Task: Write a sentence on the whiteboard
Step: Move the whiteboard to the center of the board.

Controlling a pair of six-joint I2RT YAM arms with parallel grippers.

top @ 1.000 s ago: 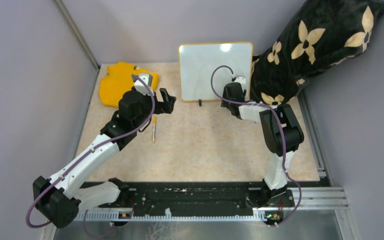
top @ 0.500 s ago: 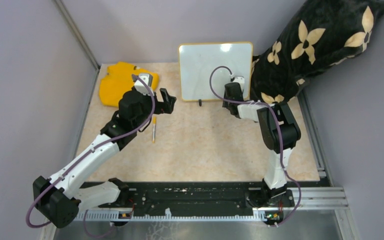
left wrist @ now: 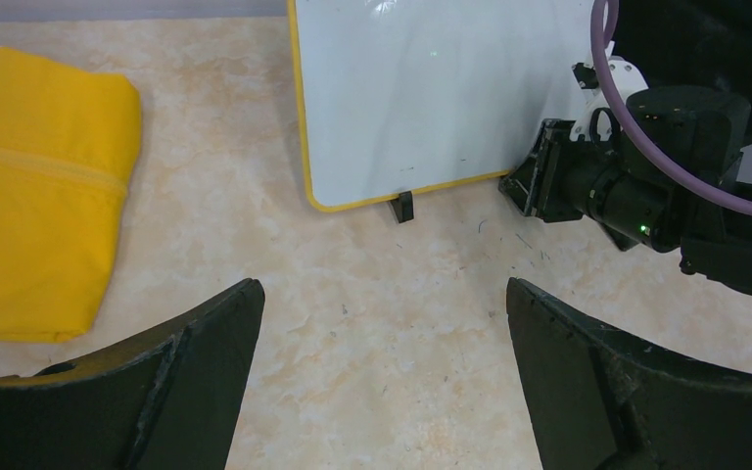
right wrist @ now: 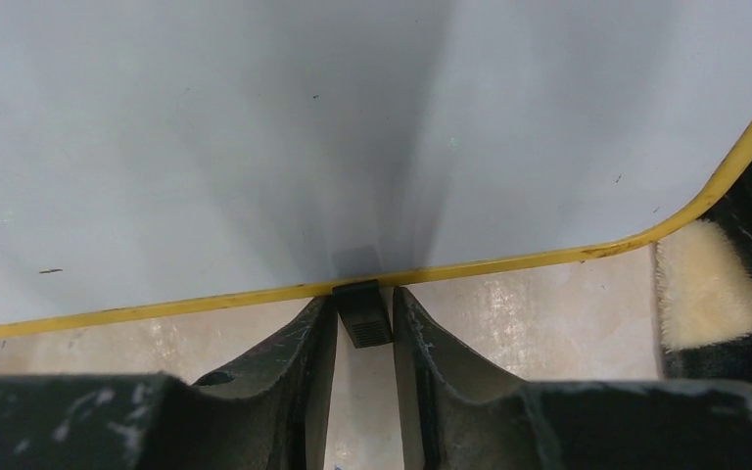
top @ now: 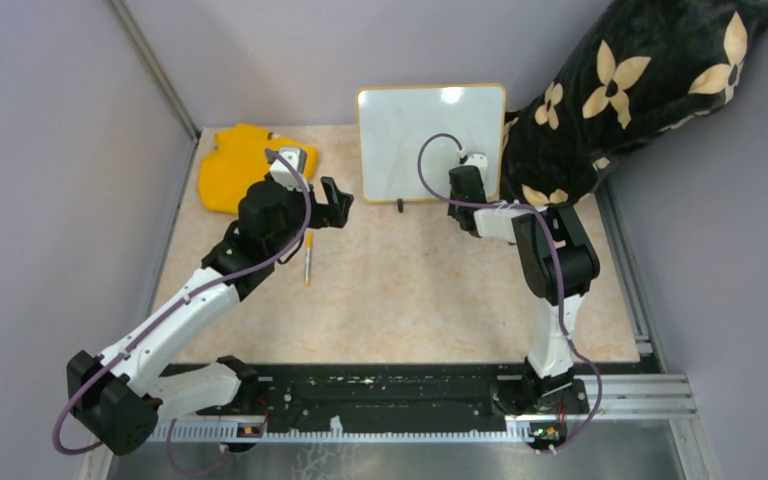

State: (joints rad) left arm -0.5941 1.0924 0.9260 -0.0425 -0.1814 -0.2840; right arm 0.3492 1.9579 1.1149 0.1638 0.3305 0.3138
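Observation:
The whiteboard [top: 410, 140] stands upright at the back of the table, its yellow rim on two black clip feet. Its face is blank in every view [left wrist: 421, 88] [right wrist: 255, 127]; no sentence shows. My right gripper [right wrist: 364, 299] is at the board's lower right edge [top: 465, 185], its jaws closed on the right clip foot [right wrist: 363, 315]. My left gripper [left wrist: 382, 286] is wide open and empty, held above the table left of the board [top: 338, 203]. A thin yellow marker [top: 308, 260] lies on the table beneath the left arm.
A folded yellow cloth [top: 240, 165] lies at the back left, also in the left wrist view [left wrist: 29, 196]. A black cushion with cream flowers [top: 640, 90] leans behind the board's right side. Grey walls close in the left and back.
The right arm's wrist and elbow have shifted slightly left at the board's foot. The left arm, the marker and the board have not moved.

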